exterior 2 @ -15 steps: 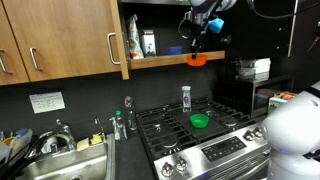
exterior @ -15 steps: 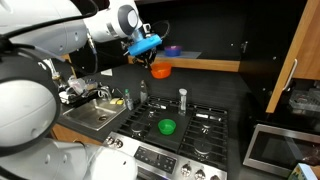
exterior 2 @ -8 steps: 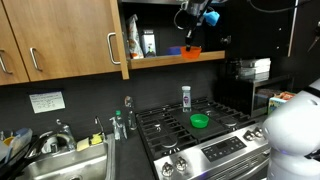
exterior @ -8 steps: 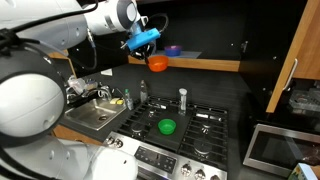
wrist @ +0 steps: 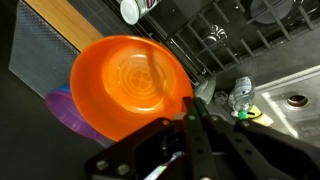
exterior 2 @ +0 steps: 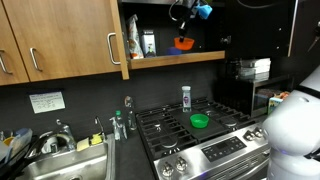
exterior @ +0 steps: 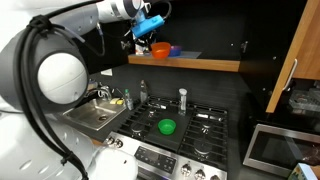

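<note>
Kitchen surroundings consisted of a dark back wall, wooden cabinets (exterior 2: 60, 40), a gas stove (exterior: 190, 135) and an open wooden shelf (exterior: 205, 63) mounted above the stove.

The jaws were pressed together on the rim of the orange bowl (wrist: 130, 85), pinching it at the edge nearest the wrist camera. The bowl's opening faced that camera in the wrist view.

In both exterior views the arm reached in from above, and the orange bowl was at shelf height, well above the stove. Whether its base touched the shelf board could not be determined.

A purple bowl (wrist: 62, 110) sat just beside the orange bowl on the shelf. In the wrist view the orange bowl partly covered it.

On the stove grates, a green bowl (exterior 2: 199, 121) lay open side up, and a small upright bottle (exterior 2: 186, 96) stood near it toward the back wall.

A sink (exterior: 90, 115) was set into the countertop beside the stove, with items around its rim too small to identify.
</note>
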